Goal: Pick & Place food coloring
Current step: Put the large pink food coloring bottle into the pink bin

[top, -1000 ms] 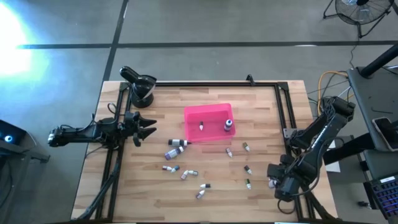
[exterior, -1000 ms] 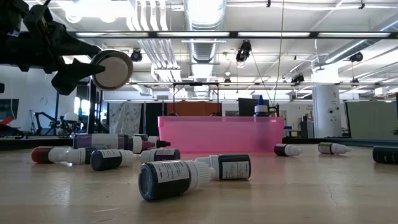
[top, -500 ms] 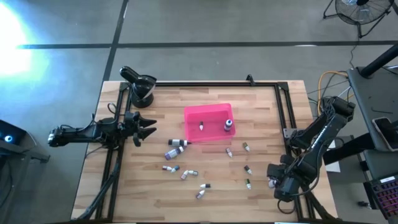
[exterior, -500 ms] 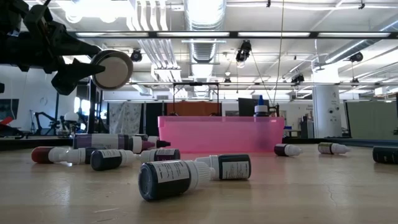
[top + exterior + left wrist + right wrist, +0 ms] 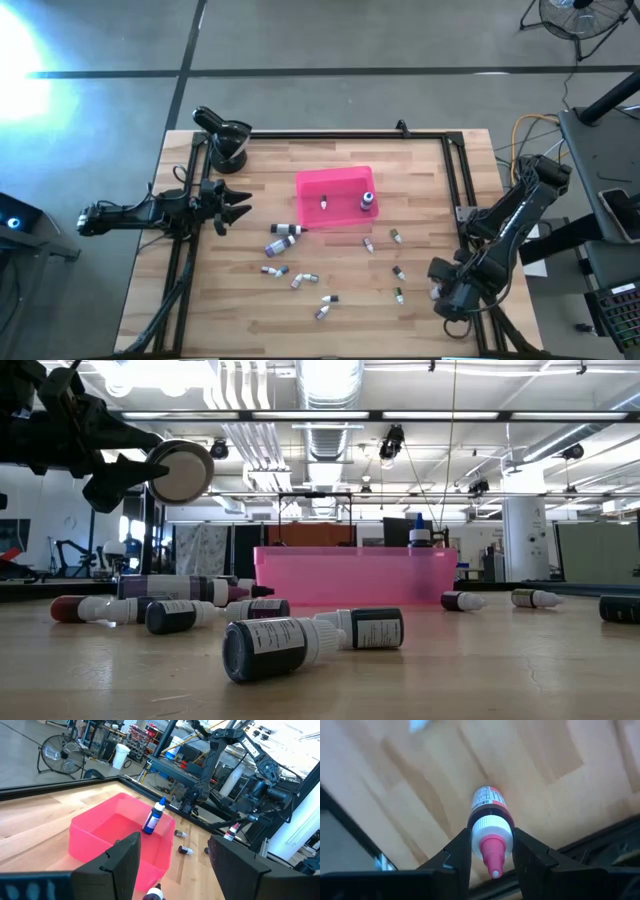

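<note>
One thing is changed lately: a red-tipped food coloring bottle (image 5: 488, 827) has just been pinched by the right tool (image 5: 447, 296) at lower right, barely shifted, while the left tool (image 5: 236, 208) is held spread at left.

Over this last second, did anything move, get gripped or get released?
Yes. The right gripper, at the table's near right edge, shifted slightly toward the table's middle; it has just shut on a red-tipped bottle in the right wrist view. The left gripper stayed open over the left side. The pink tray and the loose bottles did not move.
</note>
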